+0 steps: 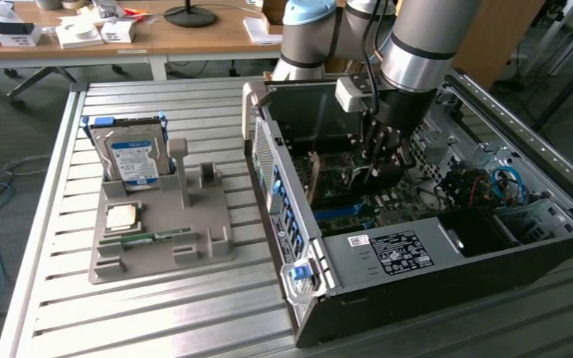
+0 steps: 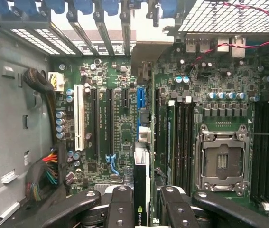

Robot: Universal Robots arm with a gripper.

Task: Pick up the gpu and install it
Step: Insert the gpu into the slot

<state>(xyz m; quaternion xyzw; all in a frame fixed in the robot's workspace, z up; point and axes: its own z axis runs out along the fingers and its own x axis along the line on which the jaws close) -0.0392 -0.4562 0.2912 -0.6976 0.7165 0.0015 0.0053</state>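
My gripper (image 1: 379,165) reaches down from above into the open computer case (image 1: 386,253). In the wrist view, the gripper (image 2: 141,202) is shut on the gpu (image 2: 142,178), a thin dark card seen edge-on between the black fingers (image 2: 120,204). The card runs from the fingers toward the pale bracket end (image 2: 143,64) at the case's rear slot openings. It hangs over the motherboard (image 2: 120,142) in line with the blue expansion slot (image 2: 140,102). I cannot tell whether its edge touches the slot.
A grey parts holder (image 1: 162,239) on the slatted table carries a blue-labelled hard drive (image 1: 132,160), a processor (image 1: 122,216) and a green memory stick (image 1: 157,237). Inside the case are a white slot (image 2: 79,116), a processor socket (image 2: 222,161) and cable bundles (image 2: 44,178).
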